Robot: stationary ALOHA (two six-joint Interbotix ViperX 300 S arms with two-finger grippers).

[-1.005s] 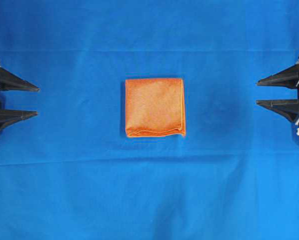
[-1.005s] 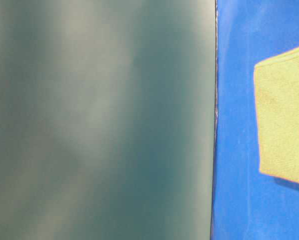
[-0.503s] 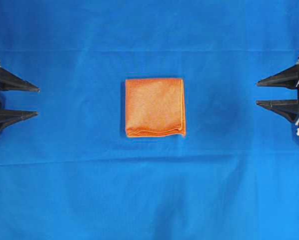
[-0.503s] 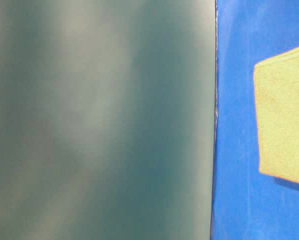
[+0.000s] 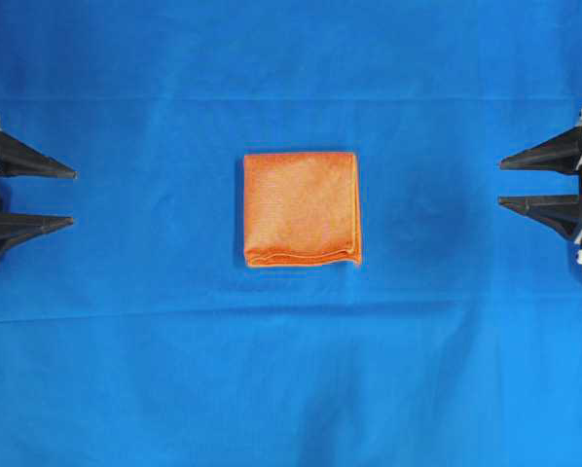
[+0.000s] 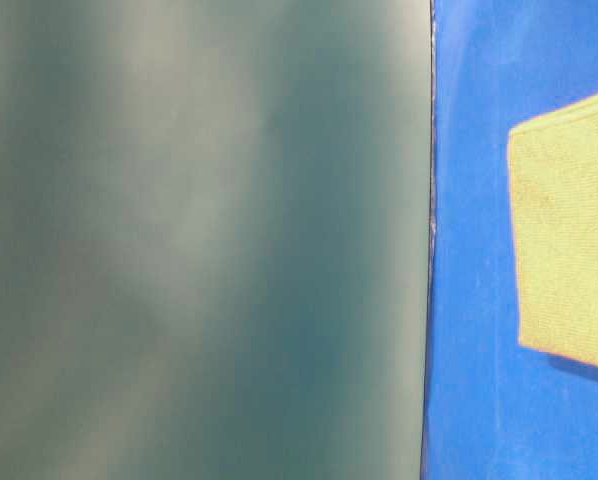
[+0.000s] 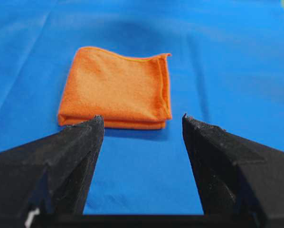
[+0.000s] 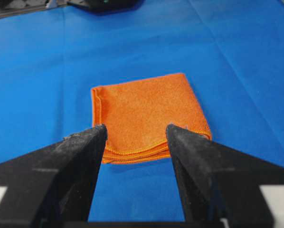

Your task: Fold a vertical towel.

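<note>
The orange towel (image 5: 301,208) lies folded into a small, nearly square stack in the middle of the blue cloth, with layered hem edges along its near side. It also shows in the left wrist view (image 7: 117,89), the right wrist view (image 8: 146,115) and, yellowish, at the right edge of the table-level view (image 6: 569,230). My left gripper (image 5: 74,197) is open and empty at the far left edge, well away from the towel; it also shows in the left wrist view (image 7: 142,118). My right gripper (image 5: 500,181) is open and empty at the far right edge; it also shows in the right wrist view (image 8: 136,127).
The large blue cloth (image 5: 291,370) covers the whole table, with faint creases. A blurred grey-green surface (image 6: 199,240) blocks most of the table-level view. A dark piece of equipment (image 8: 104,4) sits at the far edge in the right wrist view.
</note>
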